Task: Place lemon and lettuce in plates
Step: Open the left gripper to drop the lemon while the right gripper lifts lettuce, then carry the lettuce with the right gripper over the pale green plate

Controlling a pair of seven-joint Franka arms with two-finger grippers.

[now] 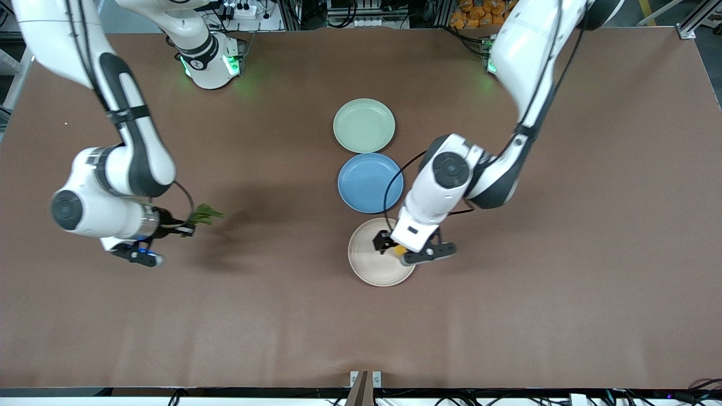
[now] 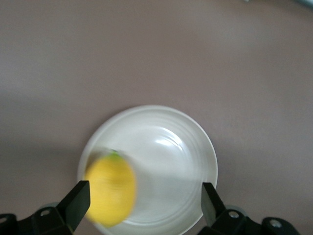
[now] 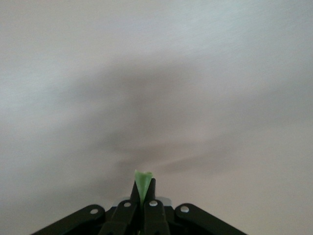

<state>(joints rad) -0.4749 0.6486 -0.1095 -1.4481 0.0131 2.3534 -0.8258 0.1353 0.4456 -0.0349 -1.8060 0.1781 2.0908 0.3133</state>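
Note:
My left gripper [image 1: 393, 247] hangs open over the beige-white plate [image 1: 366, 268], the plate nearest the front camera. In the left wrist view the gripper [image 2: 145, 191] has its jaws wide apart. The yellow lemon [image 2: 110, 190] shows blurred just inside one finger [image 2: 78, 198], over the plate's rim [image 2: 195, 132]; it also shows in the front view [image 1: 399, 250]. My right gripper [image 1: 189, 228] is shut on the dark green lettuce [image 1: 206, 214] and holds it above bare table toward the right arm's end. The leaf's pale stem [image 3: 143, 180] pokes out between the shut jaws [image 3: 144, 190]. The pale green plate [image 1: 364, 125] is empty.
A blue plate [image 1: 370, 182] lies between the pale green plate and the beige-white plate, the three in a row down the middle of the brown table [image 1: 564, 282]. The left arm's black cable hangs over the blue plate's edge.

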